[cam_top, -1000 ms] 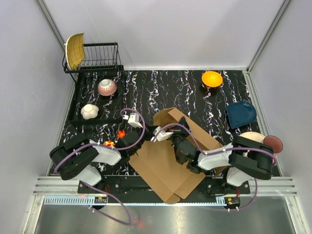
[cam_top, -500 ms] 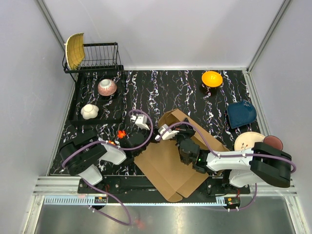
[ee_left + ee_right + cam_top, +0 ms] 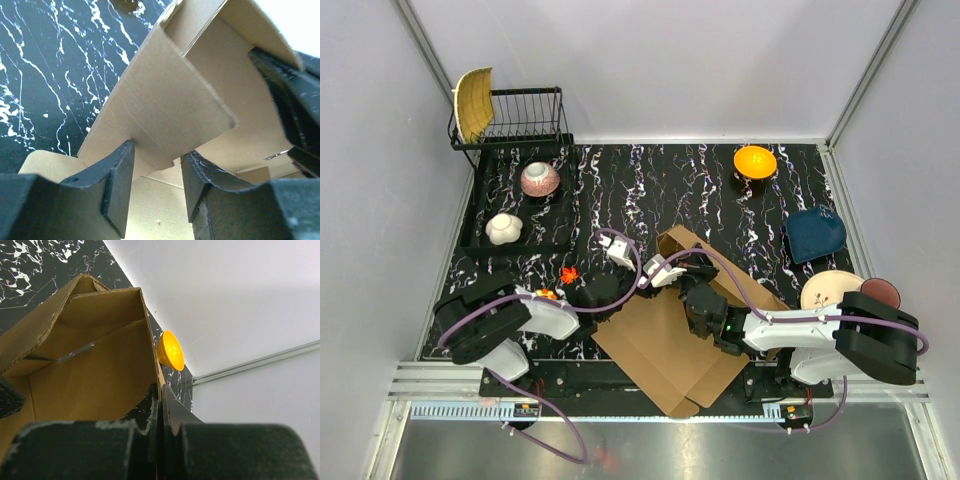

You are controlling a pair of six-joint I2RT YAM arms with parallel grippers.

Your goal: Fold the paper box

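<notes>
box (image 3: 650, 340) looks light and stiff; right gripper (image 3: 161, 396) pinches its wall (image 3: 100, 375), left gripper (image 3: 157, 162) gapes loosely around a flap (image 3: 175, 100); best gripped near creases.

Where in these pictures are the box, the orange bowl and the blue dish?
box (image 3: 650, 355): top view, on its flat middle panel.
orange bowl (image 3: 755, 160): top view, on the centre of its inside.
blue dish (image 3: 815, 234): top view, on its centre.

— We see the paper box (image 3: 170, 100) as plain brown cardboard, matt, rough along its cut edges.
— We agree. The table (image 3: 700, 190) looks to us like black, white-veined stone with a faint sheen. The fingers (image 3: 117, 185) of the left gripper (image 3: 157, 152) seem grainy matt black plastic, and the orange bowl (image 3: 755, 160) is glossy.
</notes>
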